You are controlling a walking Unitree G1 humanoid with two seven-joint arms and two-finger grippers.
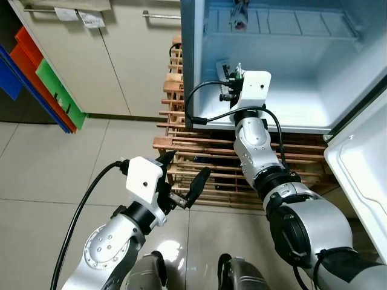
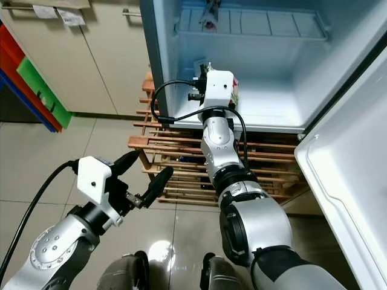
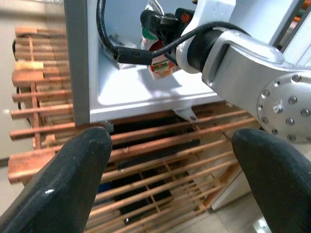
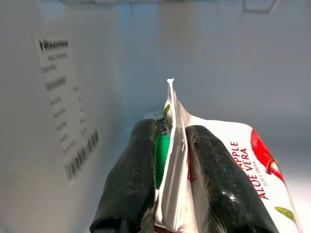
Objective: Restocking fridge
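A white juice carton (image 4: 243, 170) printed "Apple Aloe Vera" is pinched by its top seam in my right gripper (image 4: 171, 131), which is shut on it. The right arm reaches into the open fridge (image 1: 302, 103), and the carton (image 3: 163, 65) stands low over the fridge floor near the left inner wall. In the head views the white wrist housing (image 1: 254, 87) hides most of the carton. My left gripper (image 1: 181, 175) hovers open and empty in front of the wooden rack, below and left of the fridge.
The fridge stands on a slatted wooden rack (image 1: 199, 151). Its door (image 1: 363, 175) hangs open at the right. A wire shelf (image 1: 284, 24) spans the fridge's upper part. Beige cabinets (image 1: 121, 60) and red, green and blue panels (image 1: 51, 87) stand at the left. Tiled floor lies below.
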